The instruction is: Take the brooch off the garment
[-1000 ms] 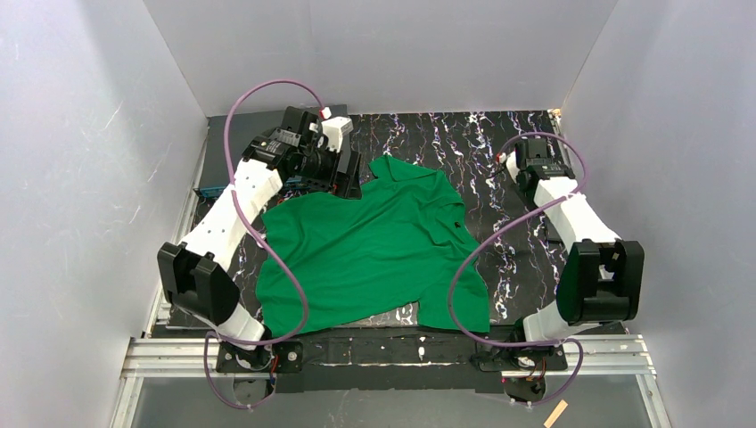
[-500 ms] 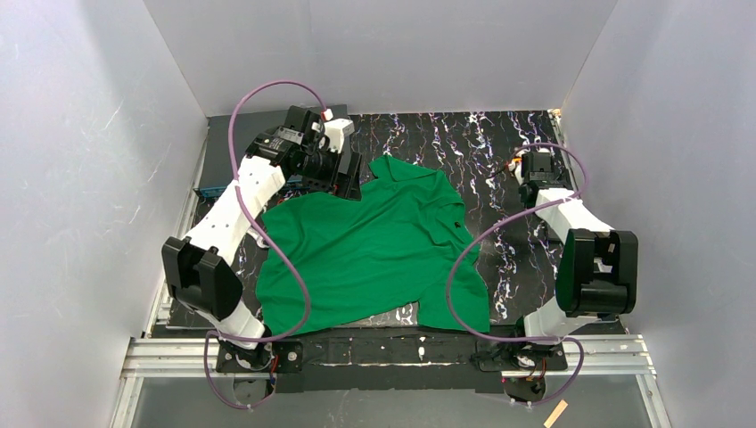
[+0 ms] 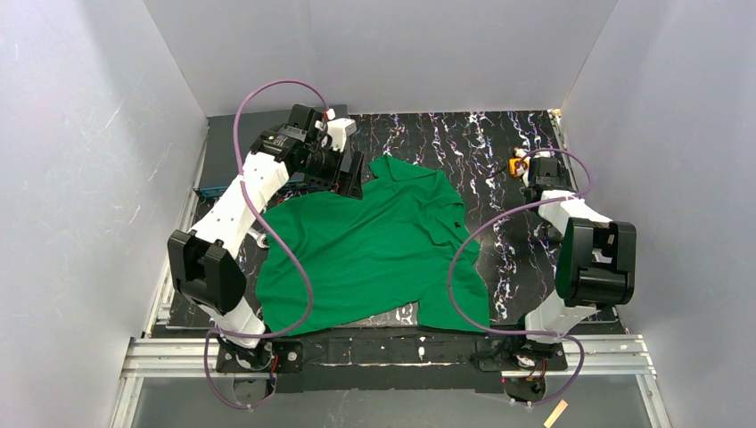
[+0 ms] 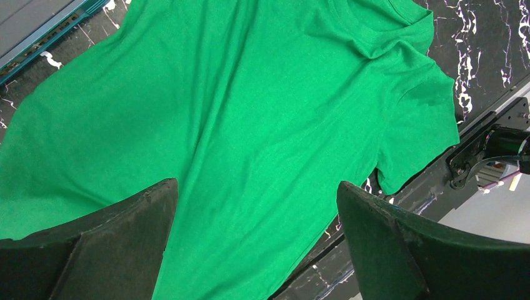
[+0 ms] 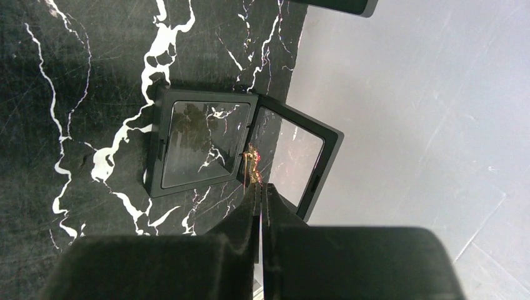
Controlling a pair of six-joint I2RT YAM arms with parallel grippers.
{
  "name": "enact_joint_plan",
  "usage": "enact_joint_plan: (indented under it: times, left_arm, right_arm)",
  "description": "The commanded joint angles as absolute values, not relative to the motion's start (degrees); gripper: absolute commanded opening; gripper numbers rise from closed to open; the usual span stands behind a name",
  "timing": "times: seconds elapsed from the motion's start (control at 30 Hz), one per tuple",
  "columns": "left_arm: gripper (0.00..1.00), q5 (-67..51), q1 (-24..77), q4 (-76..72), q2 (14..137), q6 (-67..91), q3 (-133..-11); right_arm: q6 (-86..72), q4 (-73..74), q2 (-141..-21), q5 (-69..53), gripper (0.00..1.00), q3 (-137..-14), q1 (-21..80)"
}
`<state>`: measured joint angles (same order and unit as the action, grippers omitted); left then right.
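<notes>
Left jaws (image 4: 256, 184) spread wide over the large bright green polo shirt (image 4: 250, 94), holding nothing. Right jaws (image 5: 257, 190) are pinched on the tiny red-orange leaf brooch (image 5: 252, 164). It sits edge-on at their tips, just above the hinge of the open black-framed clear case (image 5: 199, 144) on the black marbled desk (image 5: 75, 75). I judge the drop belongs to the right arm.

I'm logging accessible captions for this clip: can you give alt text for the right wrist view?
The right gripper, shut, pinches the small red-gold brooch at its tips, over an open black hinged case with clear panels. The case lies on the black marble-patterned table beside a grey wall.
</notes>
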<state>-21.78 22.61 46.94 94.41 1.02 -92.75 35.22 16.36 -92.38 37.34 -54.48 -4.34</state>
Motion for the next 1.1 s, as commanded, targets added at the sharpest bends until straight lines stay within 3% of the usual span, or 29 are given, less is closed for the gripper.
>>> enact_joint_plan:
  times: [0.0, 0.77, 1.07]
  left_arm:
    - [0.98, -22.10, 22.55, 48.17, 94.22, 0.26, -94.99]
    - [0.98, -21.98, 22.53, 48.18, 94.52, -1.31, -94.84]
    - [0.98, -21.62, 22.57, 48.11, 94.18, -1.92, -94.41]
  right_arm:
    - [36.53, 12.35, -93.39, 38.55, 0.01, -53.86, -5.07]
    - [36.94, 10.76, -98.16, 38.84, 0.01, -54.95, -5.38]
    - [35.12, 14.70, -98.17, 35.86, 0.21, -56.34, -5.32]
